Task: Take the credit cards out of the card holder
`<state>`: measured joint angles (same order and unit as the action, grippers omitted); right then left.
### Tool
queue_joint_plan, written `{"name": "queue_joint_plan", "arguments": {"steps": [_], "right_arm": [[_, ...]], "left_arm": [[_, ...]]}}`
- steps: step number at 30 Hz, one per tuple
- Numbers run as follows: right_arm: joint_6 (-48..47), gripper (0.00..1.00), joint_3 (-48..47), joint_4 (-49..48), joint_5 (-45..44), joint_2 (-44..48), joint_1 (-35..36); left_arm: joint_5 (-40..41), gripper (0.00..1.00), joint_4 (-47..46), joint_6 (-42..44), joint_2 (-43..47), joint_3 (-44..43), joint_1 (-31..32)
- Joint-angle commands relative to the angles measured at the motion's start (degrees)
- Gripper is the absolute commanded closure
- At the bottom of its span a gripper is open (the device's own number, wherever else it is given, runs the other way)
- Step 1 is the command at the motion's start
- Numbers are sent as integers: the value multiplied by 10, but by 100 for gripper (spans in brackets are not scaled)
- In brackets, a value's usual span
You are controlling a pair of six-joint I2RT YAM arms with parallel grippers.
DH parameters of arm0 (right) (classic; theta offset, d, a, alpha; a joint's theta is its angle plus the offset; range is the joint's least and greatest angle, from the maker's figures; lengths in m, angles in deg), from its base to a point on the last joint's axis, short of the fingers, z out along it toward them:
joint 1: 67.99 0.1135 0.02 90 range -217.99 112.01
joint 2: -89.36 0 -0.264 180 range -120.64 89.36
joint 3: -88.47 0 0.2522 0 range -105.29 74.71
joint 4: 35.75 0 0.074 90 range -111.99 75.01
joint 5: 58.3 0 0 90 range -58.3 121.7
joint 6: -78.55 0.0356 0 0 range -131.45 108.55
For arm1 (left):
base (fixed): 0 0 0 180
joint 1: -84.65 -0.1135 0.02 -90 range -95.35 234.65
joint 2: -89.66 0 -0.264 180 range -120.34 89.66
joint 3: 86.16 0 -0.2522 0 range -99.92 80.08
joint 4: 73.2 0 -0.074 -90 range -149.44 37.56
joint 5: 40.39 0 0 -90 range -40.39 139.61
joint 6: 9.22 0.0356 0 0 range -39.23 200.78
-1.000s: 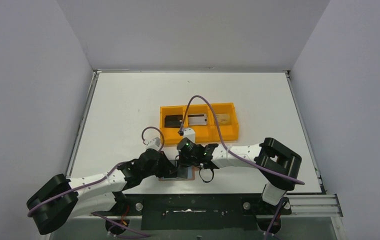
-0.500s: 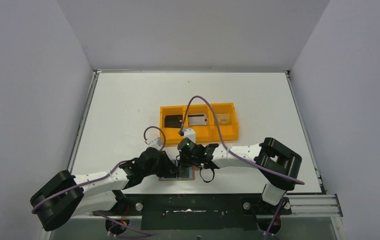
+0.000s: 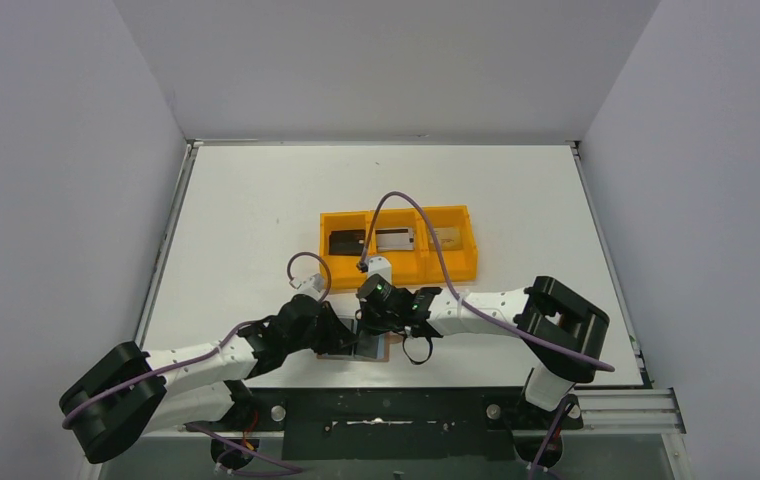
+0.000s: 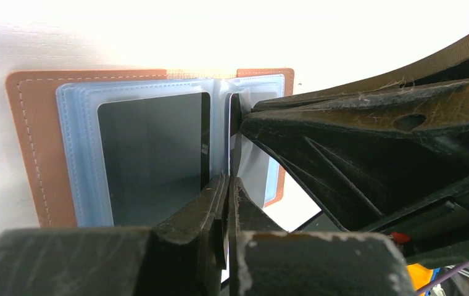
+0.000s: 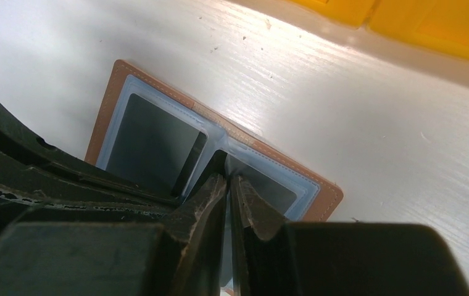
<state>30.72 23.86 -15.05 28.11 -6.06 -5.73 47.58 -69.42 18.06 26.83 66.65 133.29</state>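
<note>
The card holder (image 3: 383, 351) lies open near the table's front edge. It has a brown leather rim (image 4: 34, 142) and pale blue plastic sleeves (image 5: 127, 98). A dark grey panel (image 4: 152, 154) shows through the left sleeve. One sleeve leaf (image 4: 234, 145) stands upright at the fold. My right gripper (image 5: 228, 176) is shut on that leaf from the right. My left gripper (image 4: 228, 180) is shut, its tips at the leaf's near end. I cannot tell whether it nips the leaf. Three credit cards lie in the orange tray: black (image 3: 346, 242), silvery (image 3: 394, 239) and gold-tan (image 3: 444, 238).
The orange three-compartment tray (image 3: 466, 262) stands just behind the card holder, mid-table. Both wrists crowd together over the holder (image 3: 361, 325), with purple cables (image 3: 396, 200) arching above the tray. White walls close the table in on three sides.
Both wrists stay over the card holder with only small shifts. The left arm's elbow has swung a little to the right, and the right arm has edged slightly right.
</note>
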Motion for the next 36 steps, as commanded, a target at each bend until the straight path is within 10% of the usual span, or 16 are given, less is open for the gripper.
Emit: {"name": "queue_joint_plan", "arguments": {"steps": [1, 36], "right_arm": [[-24, 91, 2, -1, 31, 17, 1], [-89, 96, 5, -5, 73, 28, -11]], "left_arm": [[16, 100, -24, 17, 7, -19, -5], [-41, 97, -80, 39, -14, -17, -11]]}}
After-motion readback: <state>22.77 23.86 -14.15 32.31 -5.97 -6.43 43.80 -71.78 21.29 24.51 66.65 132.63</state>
